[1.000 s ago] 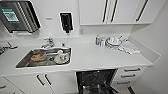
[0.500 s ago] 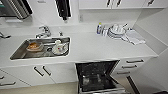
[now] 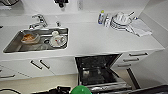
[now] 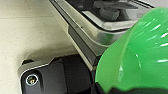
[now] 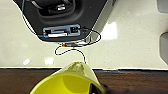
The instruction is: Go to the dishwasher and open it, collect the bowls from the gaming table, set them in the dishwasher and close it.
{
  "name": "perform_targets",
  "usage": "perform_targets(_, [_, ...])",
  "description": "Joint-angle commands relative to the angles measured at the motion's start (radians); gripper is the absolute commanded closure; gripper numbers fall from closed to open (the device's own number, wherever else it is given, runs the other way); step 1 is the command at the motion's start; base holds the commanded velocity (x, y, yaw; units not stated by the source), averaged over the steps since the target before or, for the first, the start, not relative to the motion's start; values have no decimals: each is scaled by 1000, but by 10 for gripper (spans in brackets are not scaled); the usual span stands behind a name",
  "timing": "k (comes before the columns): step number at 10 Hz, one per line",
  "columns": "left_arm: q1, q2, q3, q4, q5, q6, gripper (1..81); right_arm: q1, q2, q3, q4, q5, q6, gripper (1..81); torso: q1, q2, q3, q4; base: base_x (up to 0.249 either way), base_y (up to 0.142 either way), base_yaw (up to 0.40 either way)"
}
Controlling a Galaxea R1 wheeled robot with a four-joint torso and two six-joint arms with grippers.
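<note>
Dishwasher [image 3: 98, 71] sits open under the white surface [image 3: 100, 37], door dropped toward me, dark inside with wire racks showing. From my head camera I look down on a kitchen run: pale, smooth surface, white wall behind, white cabinet fronts [image 3: 47, 66] with dark bar handles, and drawers [image 3: 132, 58] to the far side of the dishwasher. A steel sink [image 3: 15, 45] is let into the surface, chrome tap [image 3: 38, 21] behind it, with a bowl-shaped dish holding something orange [image 3: 29, 38] and a white plate [image 3: 58, 40] inside. Further along the surface stand a small bottle [image 3: 101, 17], stacked plates [image 3: 120, 21] and a folded cloth [image 3: 140, 27]. The bottle's label is too blurred to read; I find no legible writing anywhere.

A glossy lime green bowl [image 4: 135, 55] looms in my left wrist camera, close to the left tool, its rim just beside the brushed metal edge of the dishwasher door [image 4: 82, 35]; the same bowl shows at the near edge of the head view. I cannot tell whether the left tool's fingers are closed on it. My right wrist camera shows a yellow plastic bowl [image 5: 67, 81], smooth and round, near the right tool, above a speckled cream floor [image 5: 135, 42] and a dark wood-grain strip [image 5: 140, 81]; the grip there I cannot tell either. A thin black cable [image 5: 72, 51] hangs from the robot base [image 5: 62, 15].
</note>
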Motion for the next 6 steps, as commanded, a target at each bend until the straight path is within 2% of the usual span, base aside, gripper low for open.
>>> perform_targets(1, [-197,95,114,-10,221,-66,811,-38,-7,-1,-8,-72,1,811,0,0,0,0,0,0,0])
perform_targets(3, [-259,177,106,-3,235,-119,811,-38,-6,-1,-6,-73,1,811,0,1,0,0,0,0,0])
perform_targets(6, [-355,300,69,-6,252,-147,811,-38,5,-2,-8,-72,1,811,1,1,-1,0,0,0,0])
